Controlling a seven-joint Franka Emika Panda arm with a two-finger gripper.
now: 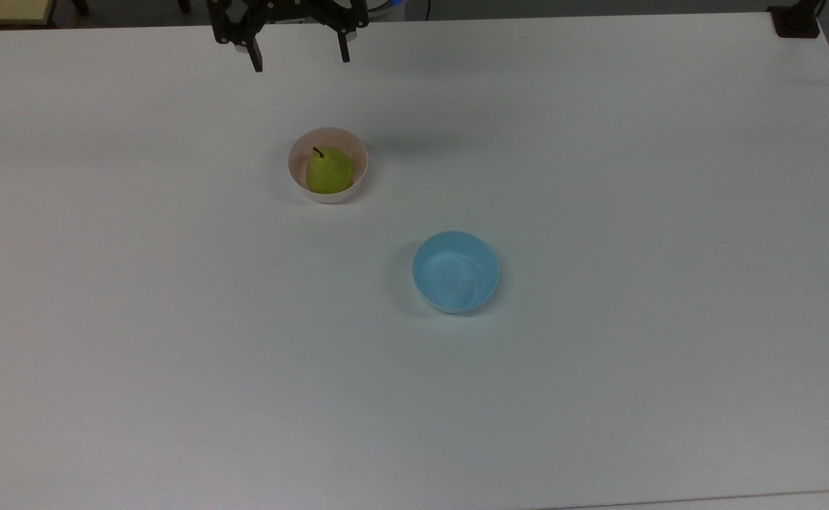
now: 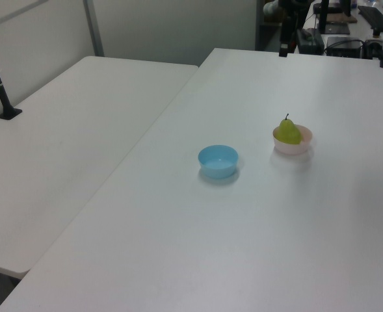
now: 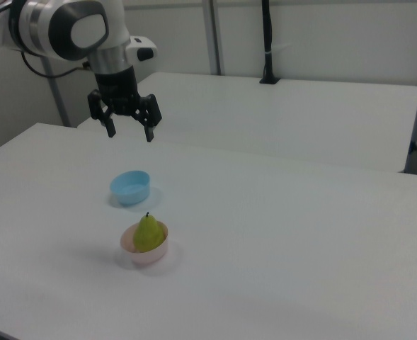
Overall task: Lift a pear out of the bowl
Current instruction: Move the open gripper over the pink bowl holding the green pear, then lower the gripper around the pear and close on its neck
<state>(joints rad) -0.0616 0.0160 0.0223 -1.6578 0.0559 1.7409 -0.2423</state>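
Yellow-green, the pear (image 1: 329,171) is seen standing upright in the pale pink bowl (image 1: 298,178), stem uppermost and tilted slightly toward the top view's left. The gripper (image 1: 299,62) is held high above the table (image 1: 598,389), released, fingers spread wide, well apart from the fruit. In the top view the pear lies below it and slightly right; a forward, downward reach is judged necessary.

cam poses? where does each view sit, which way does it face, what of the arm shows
Top view: overhead, looking down on the table; open gripper at the top edge.
Left view: high off a table corner, looking across; blue bowl, pear.
Right view: opposite side, arm and gripper above the table.
All share the pear in the pink bowl.
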